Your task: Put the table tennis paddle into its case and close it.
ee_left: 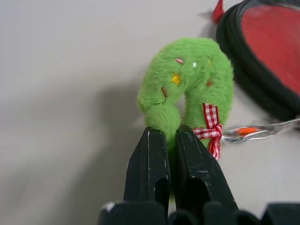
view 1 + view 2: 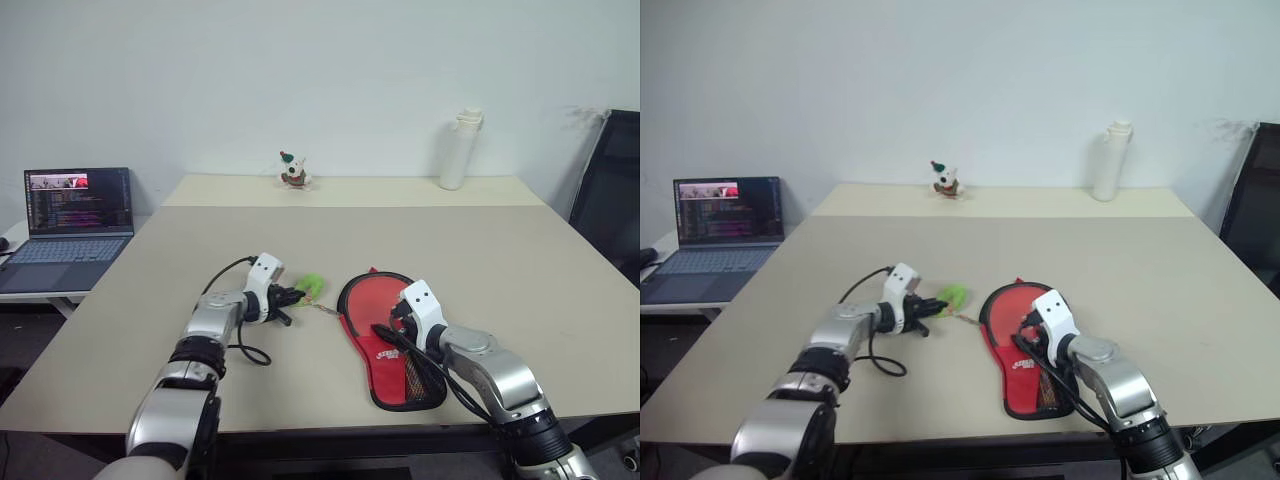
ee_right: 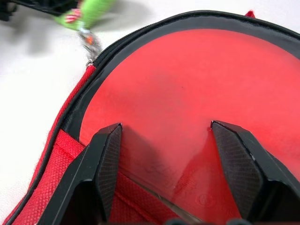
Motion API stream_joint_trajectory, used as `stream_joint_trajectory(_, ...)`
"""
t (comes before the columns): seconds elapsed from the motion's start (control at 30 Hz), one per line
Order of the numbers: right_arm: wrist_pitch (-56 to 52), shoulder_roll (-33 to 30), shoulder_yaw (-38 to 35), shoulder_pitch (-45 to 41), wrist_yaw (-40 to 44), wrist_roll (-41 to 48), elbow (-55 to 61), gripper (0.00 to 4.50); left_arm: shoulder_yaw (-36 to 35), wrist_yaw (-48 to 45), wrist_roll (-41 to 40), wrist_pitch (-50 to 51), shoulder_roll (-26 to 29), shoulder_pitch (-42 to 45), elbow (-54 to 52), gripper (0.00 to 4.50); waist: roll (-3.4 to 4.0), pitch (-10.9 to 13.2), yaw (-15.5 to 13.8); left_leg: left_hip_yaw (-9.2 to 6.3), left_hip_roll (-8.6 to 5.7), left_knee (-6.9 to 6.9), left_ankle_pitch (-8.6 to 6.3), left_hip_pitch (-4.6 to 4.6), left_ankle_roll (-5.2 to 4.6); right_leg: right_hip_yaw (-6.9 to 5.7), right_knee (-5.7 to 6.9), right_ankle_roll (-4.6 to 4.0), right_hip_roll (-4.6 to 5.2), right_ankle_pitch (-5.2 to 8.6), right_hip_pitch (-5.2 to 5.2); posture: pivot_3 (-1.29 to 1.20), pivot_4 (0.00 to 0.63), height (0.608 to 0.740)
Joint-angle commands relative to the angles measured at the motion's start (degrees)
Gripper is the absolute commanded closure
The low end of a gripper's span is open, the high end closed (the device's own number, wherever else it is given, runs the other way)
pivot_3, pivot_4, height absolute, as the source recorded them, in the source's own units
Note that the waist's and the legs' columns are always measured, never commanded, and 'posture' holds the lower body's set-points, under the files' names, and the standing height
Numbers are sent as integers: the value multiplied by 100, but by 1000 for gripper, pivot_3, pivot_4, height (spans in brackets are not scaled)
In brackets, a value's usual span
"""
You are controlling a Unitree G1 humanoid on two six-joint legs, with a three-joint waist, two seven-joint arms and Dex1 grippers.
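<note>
Paddle [image 3: 187,93] red face up, lying inside the open case [image 2: 395,385] on the near right part of the tabletop [image 2: 400,240]; case zipper edge black, mesh pocket at its near end. Left claw [image 1: 171,140] pressed together, pinching a fuzzy green wreath charm [image 1: 187,79] with a red-checked bow; a short metal chain [image 1: 262,131] links the charm to the case's zipper. Charm sits just left of the case's round end. Right claw [image 3: 164,136] part open, fingers [image 3: 105,159] over the paddle face, near the handle end of the case; cannot tell if they touch it.

Tabletop beige, matte, with a seam across the far part. Far edge: small toy figure [image 2: 293,171] in a green hat, white bottle [image 2: 460,148] further right. Off the tabletop to the left, open laptop [image 2: 70,225] on a lower white surface, screen lit. Black chair [image 2: 610,190] at the right. White plain wall behind.
</note>
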State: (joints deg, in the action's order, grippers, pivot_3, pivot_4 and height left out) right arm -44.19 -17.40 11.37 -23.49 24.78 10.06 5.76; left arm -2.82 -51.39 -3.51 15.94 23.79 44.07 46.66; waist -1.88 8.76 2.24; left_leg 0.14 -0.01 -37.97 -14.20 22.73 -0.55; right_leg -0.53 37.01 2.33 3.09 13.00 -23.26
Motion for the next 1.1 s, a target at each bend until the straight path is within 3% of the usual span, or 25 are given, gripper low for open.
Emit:
stream_joint_trajectory(0.03, -46, -9, 40, 27, 8, -94, -277, 1230, -20, 103, -89, 559, 209, -402, -660, 4469, 0, 0, -1, 0, 2, 0, 0, 0, 0, 0, 0, -1, 0, 1, 0, 0, 150, 740)
stream_joint_trajectory(0.27, 33, 19, 80, -62, 43, -115, -401, 1230, 136, 273, -218, 864, 45, -565, -1158, 4469, 0, 0, -9, 0, 6, 0, 0, -3, 0, -2, 0, -6, -1, 9, 1, 0, 150, 740)
stream_joint_trajectory(0.53, 47, 19, 21, -19, 10, -158, -350, 1230, 231, 289, -233, 771, -107, -296, -922, 4469, 0, 0, -61, -1, 2, 0, 0, -1, 0, -4, -3, -5, 1, 11, 2, 0, 150, 740)
stream_joint_trajectory(1.1, 289, -45, -7, -59, 60, -318, -945, 1230, 751, 989, 841, -1263, -606, 2436, 2561, 4469, -11, 12, -91, -3, -27, 1, 0, 17, 0, -8, -14, 14, 1, 17, -1, 0, 150, 740)
